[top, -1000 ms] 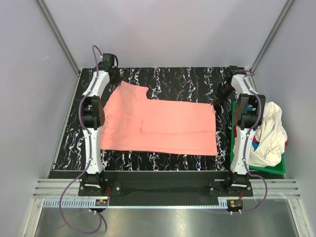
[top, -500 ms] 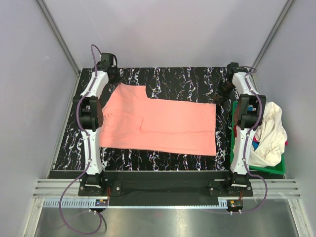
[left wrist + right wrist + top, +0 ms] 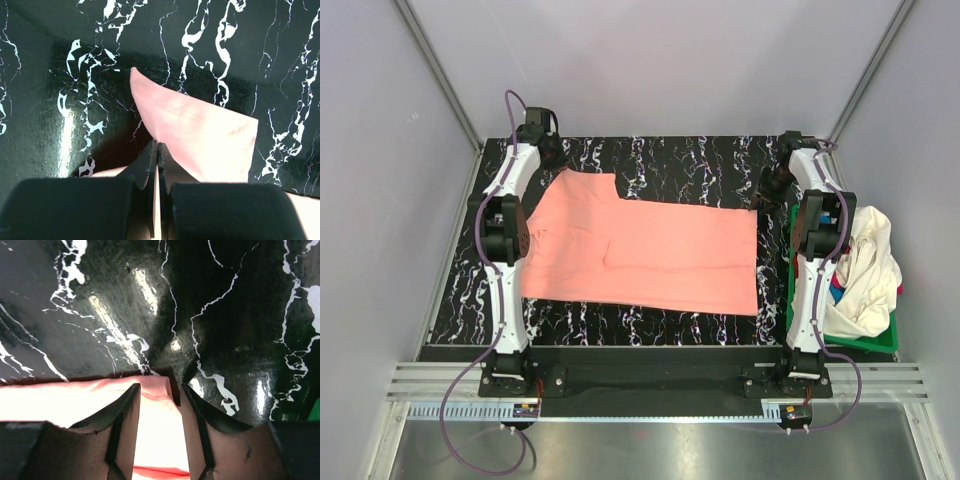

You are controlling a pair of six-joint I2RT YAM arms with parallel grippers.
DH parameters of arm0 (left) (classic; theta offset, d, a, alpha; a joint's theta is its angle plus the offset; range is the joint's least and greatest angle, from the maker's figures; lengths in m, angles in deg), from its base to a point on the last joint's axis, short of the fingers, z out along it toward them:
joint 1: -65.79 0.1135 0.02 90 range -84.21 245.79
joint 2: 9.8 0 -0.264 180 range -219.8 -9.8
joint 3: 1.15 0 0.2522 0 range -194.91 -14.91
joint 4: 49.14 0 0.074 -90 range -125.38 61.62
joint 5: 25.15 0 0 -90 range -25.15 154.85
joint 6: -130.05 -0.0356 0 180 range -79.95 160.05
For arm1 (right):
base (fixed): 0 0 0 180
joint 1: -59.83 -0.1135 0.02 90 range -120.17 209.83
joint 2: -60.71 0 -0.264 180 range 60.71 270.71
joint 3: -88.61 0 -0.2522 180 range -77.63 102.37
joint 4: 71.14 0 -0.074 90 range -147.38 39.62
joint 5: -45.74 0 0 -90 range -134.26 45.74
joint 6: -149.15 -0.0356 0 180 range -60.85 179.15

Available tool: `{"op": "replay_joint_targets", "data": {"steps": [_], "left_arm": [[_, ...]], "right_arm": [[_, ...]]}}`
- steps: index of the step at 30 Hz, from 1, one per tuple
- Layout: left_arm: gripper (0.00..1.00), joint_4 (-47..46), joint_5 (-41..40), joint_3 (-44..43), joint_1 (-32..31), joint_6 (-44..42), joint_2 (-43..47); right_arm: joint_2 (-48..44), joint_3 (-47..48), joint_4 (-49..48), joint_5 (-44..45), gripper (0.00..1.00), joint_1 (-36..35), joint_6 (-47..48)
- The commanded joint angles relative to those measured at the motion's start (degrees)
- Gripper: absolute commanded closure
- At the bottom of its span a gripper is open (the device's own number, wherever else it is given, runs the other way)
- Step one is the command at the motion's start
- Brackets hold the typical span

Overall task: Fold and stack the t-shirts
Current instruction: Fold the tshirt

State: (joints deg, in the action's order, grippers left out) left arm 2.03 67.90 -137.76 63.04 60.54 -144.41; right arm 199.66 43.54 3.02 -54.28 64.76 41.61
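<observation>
A salmon-pink t-shirt lies spread flat on the black marbled table. My left gripper is at the shirt's far left corner. In the left wrist view this gripper is shut, pinching the pink cloth at its edge. My right gripper hovers at the shirt's far right corner. Seen from the right wrist, the right gripper is open, and the pink corner lies loose on the table between its fingers. A cream-white t-shirt is heaped in the basket on the right.
The green plastic basket stands at the table's right edge beside the right arm, with bits of blue cloth and magenta cloth under the cream one. Grey walls close in the table at the back and sides.
The right gripper opened and let go of the shirt's far right corner. The left gripper barely moved.
</observation>
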Motion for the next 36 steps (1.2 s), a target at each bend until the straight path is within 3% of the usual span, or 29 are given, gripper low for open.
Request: {"op": "replay_joint_targets", "data": {"steps": [1, 6, 15, 18, 36], "left_arm": [[1.0, -2.34, 1.43, -0.55, -0.33, -0.8, 1.54], [1.0, -2.43, 1.52, -0.64, -0.42, -1.42, 1.72], [1.0, -2.78, 2.22, -0.11, -0.33, -2.03, 2.15], [1.0, -3.04, 2.84, 0.59, -0.33, -2.03, 2.86], [1.0, -3.39, -1.38, 11.74, 1.25, -2.74, 12.43]], "right_arm": [[1.93, 2.49, 0.86, 0.88, 0.56, 0.26, 0.93], [3.43, 3.73, 1.3, 1.14, 0.6, 0.26, 1.37], [1.94, 5.14, 0.68, 0.44, 0.94, 0.26, 1.81], [-0.43, 4.18, 0.94, 0.79, 0.99, 0.26, 1.37], [-12.47, -7.42, 1.12, 3.86, 1.0, 0.26, -1.0]]}}
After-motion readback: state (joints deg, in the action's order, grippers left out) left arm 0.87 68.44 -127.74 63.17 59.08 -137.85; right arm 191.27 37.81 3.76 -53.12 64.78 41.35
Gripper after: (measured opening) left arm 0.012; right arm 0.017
